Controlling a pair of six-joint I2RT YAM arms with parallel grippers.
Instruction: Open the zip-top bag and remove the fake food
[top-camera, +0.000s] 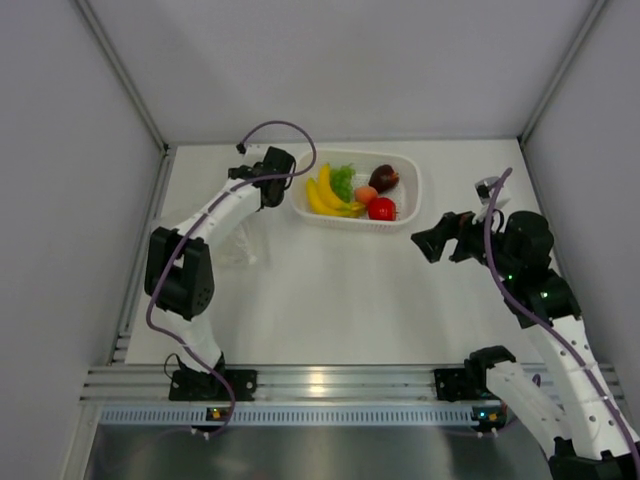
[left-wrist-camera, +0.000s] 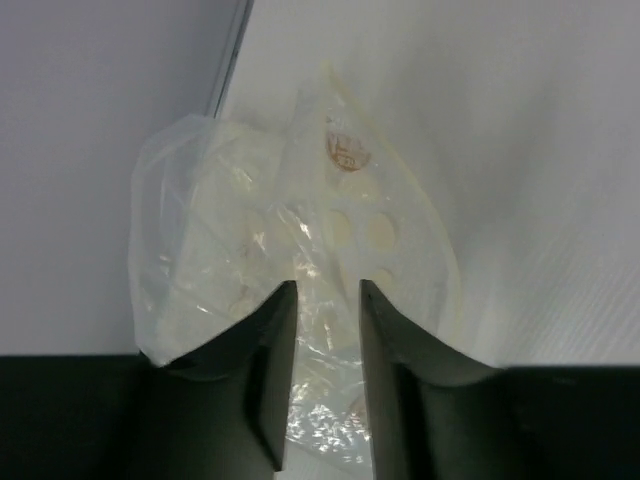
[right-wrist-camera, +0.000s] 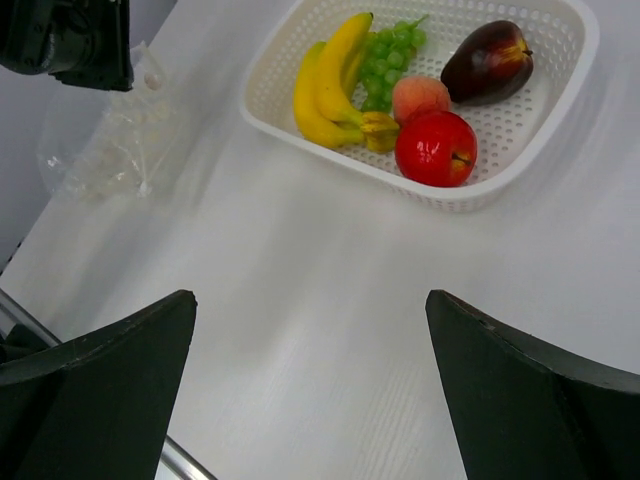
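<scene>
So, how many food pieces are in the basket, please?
5, all in the basket: bananas at its left end, green piece behind them, peach central, tomato at the near rim, maroon fruit at the far right. Small ones could hide underneath.

One worktop (top-camera: 330, 300) carries everything. On it is one zip-top bag (right-wrist-camera: 105, 150), close to the left edge, and one white perforated basket (right-wrist-camera: 580, 45), close to the far edge. The basket holds five pieces of fake food, one of each kind: one yellow banana bunch (right-wrist-camera: 325, 90), one cluster of green grapes (right-wrist-camera: 385, 60), one orange-peach fruit (right-wrist-camera: 420, 97), one red fruit (right-wrist-camera: 435, 148) and one dark maroon fruit (right-wrist-camera: 487, 62). How many bananas make up the bunch cannot be counted with certainty. Two arms rise from the near edge, each with one two-fingered claw: the left claw (left-wrist-camera: 327, 290) and the right claw (right-wrist-camera: 310, 300).
</scene>
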